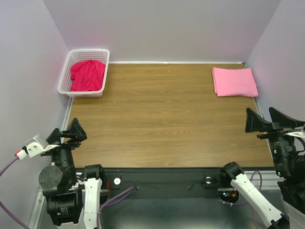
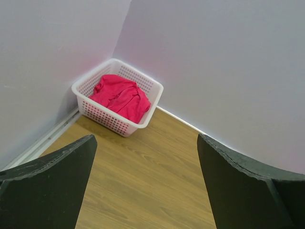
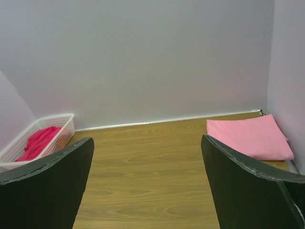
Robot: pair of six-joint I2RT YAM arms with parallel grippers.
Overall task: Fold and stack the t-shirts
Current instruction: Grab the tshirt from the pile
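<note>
A crimson-red t-shirt (image 1: 87, 75) lies crumpled in the white lattice basket (image 1: 66, 71) at the table's far left corner; the same t-shirt (image 2: 121, 95) and basket (image 2: 107, 117) show in the left wrist view. A light pink t-shirt (image 1: 234, 81) lies folded flat at the far right, and it also appears as the pink t-shirt (image 3: 248, 137) in the right wrist view. My left gripper (image 1: 66, 132) hovers open at the near left edge, nothing between its fingers. My right gripper (image 1: 269, 120) stands open at the near right edge, empty too.
The wooden table (image 1: 162, 119) is bounded by grey walls at the back and both sides. The arm bases and cables sit along the near edge (image 1: 167, 181).
</note>
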